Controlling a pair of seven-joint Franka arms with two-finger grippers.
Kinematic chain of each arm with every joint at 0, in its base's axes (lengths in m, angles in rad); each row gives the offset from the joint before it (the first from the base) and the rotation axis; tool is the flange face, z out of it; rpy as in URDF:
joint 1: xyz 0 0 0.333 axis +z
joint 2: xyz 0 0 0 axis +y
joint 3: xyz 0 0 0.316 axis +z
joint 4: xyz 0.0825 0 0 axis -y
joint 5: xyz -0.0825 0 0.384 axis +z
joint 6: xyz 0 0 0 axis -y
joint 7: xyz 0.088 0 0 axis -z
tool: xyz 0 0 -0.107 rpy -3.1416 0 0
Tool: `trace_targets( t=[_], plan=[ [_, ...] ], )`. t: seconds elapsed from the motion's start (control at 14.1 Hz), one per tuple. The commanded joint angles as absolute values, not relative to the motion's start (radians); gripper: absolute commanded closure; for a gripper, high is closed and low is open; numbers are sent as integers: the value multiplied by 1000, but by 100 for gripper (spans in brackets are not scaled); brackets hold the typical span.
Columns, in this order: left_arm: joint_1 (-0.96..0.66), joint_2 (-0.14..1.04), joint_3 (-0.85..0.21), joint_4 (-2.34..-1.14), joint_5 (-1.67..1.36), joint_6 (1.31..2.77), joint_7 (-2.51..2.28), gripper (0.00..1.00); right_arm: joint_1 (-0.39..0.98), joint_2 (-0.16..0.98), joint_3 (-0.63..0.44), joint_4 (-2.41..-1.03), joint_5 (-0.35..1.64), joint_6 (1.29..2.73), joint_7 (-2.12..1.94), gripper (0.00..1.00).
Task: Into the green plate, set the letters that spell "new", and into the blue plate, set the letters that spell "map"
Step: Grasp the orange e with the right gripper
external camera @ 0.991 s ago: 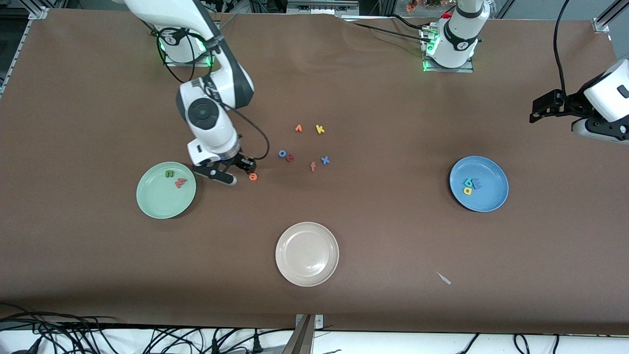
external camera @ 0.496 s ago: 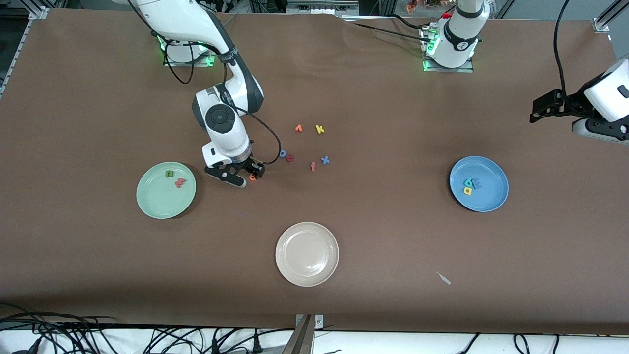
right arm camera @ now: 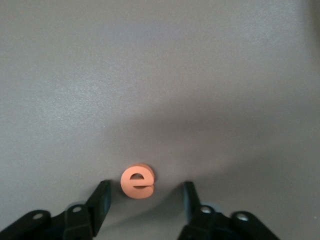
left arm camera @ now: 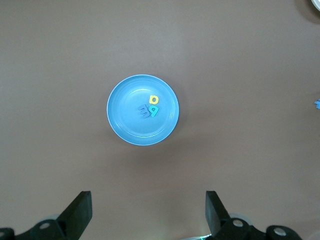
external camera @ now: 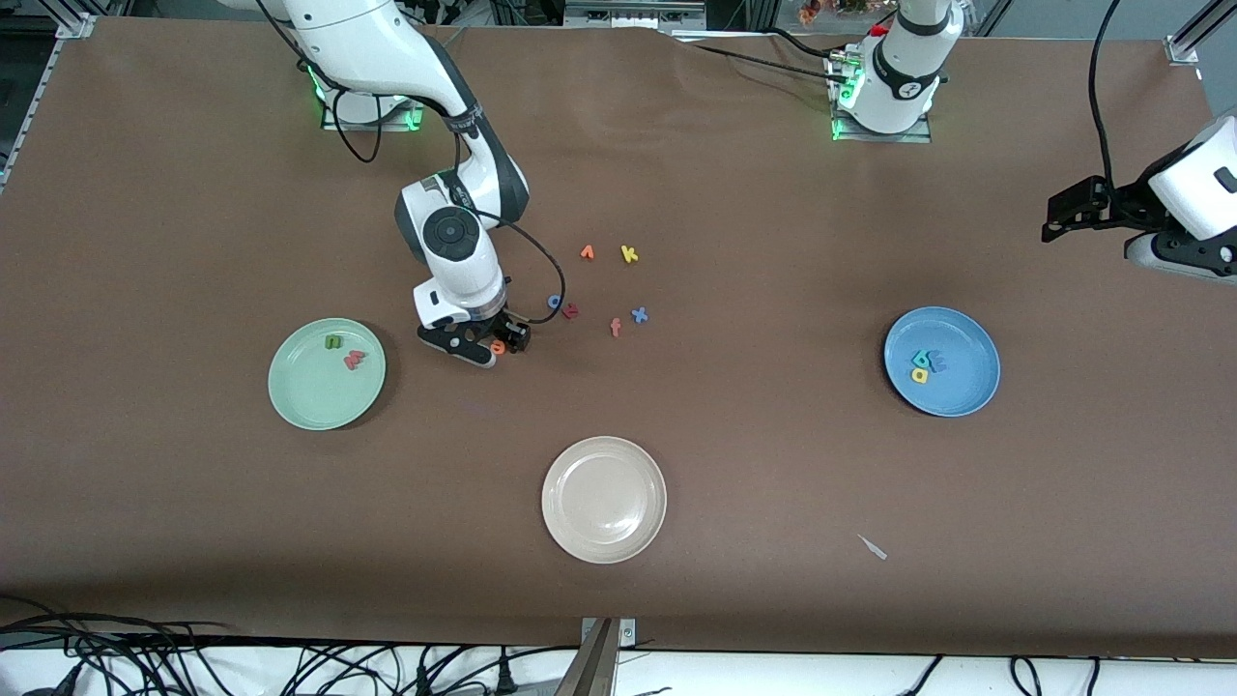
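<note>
Nearly done: in the front view the green plate [external camera: 327, 374] holds the green "n" [external camera: 333, 341] and red "w" [external camera: 355, 360], and the blue plate [external camera: 941, 361] holds "map" [external camera: 927, 362]. The orange "e" [external camera: 498, 347] lies beside the green plate, toward the beige plate's [external camera: 604, 499] side, bare table between. The left wrist view shows the left gripper [left arm camera: 148, 212] waiting wide open over bare table beside the blue plate. In the right wrist view the right gripper [right arm camera: 145, 200] straddles the "e", jaws partly open, gripping nothing.

Brown desk [external camera: 734, 464], evenly lit, with a small white scrap toward its lower edge. Black cables [external camera: 193, 662] tangled along the lower edge on a white strip.
</note>
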State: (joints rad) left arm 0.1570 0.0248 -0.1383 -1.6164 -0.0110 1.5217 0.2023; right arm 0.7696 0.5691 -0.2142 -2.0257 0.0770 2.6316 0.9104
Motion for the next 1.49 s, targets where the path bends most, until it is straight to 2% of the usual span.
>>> trace_targets(
  t=[0.0,0.71,1.13,1.42],
  plan=[
    [158,20,-140,-1615,11,1526,216,0,779,583,-219,-2033,92,2661,919,43],
    [158,20,-140,-1620,11,1526,218,0,776,583,-222,-2033,92,2661,900,47],
    [156,20,-140,-1621,11,1529,218,0,776,583,-222,-2034,91,2660,888,74],
    [156,20,-140,-1621,11,1529,216,0,773,568,-232,-2031,91,2648,847,79]
  ],
)
